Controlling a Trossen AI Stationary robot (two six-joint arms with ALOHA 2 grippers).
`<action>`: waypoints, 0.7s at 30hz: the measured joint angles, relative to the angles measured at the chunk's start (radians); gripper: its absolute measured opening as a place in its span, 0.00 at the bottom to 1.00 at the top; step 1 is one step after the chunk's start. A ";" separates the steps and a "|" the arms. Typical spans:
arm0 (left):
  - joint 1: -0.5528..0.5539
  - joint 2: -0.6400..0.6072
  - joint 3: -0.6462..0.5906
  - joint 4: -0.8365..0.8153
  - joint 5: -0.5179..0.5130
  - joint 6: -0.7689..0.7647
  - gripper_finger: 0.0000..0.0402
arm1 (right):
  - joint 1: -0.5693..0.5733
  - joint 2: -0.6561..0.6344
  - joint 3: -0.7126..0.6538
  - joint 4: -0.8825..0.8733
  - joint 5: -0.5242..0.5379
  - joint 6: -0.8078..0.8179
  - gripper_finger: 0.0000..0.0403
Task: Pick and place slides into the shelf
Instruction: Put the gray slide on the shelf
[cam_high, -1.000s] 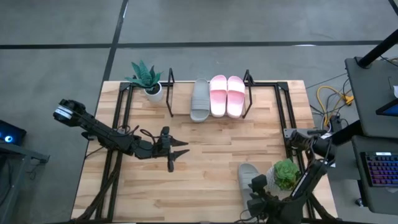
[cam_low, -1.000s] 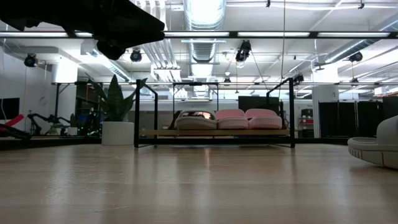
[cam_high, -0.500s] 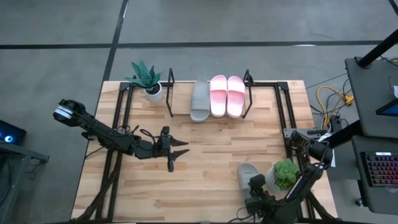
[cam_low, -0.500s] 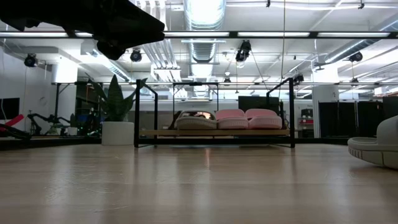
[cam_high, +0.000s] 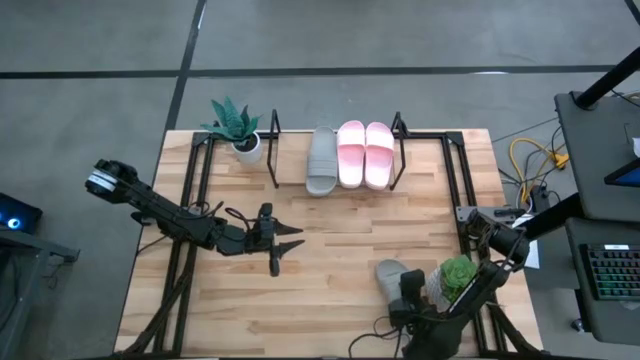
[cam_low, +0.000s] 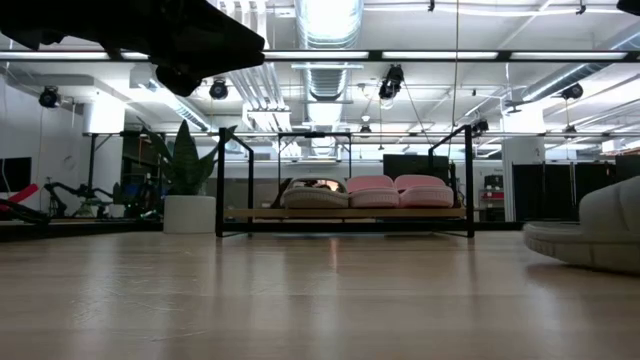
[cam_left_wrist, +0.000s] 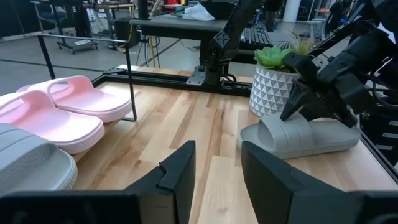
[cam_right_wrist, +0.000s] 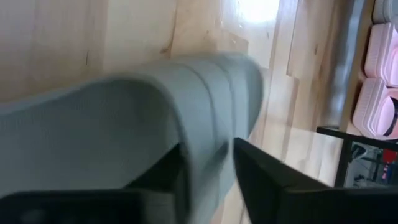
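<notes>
Right gripper: clenched on grey-green slide, beside potted succulent.
Left gripper: fingers spread, empty, mid-table.

No readable text, labels or numbers — none legible.

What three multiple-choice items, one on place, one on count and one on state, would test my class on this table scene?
1. Where is the loose grey-green slide?
A. on the shelf
B. on the table by the green plant
C. on the floor

2. How many slides lie on the shelf?
A. three
B. two
C. four

3. What is the right gripper doing?
A. hanging open over the shelf
B. gripping a pink slide
C. closed on the grey-green slide's strap

Answers:
1 B: it lies beside the green plant.
2 A: one grey-green, two pink.
3 C: the left wrist view shows its fingers clamping the strap.
</notes>
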 joint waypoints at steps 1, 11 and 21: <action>0.000 0.000 0.000 0.000 0.000 0.000 0.28 | 0.000 0.000 0.000 0.000 0.000 -0.001 0.23; 0.000 0.000 0.000 0.000 0.008 0.087 0.28 | 0.000 -0.029 0.007 -0.010 0.243 -0.026 0.03; -0.010 0.021 -0.005 0.070 0.239 0.428 0.28 | -0.004 -0.261 0.021 0.099 0.687 0.138 0.02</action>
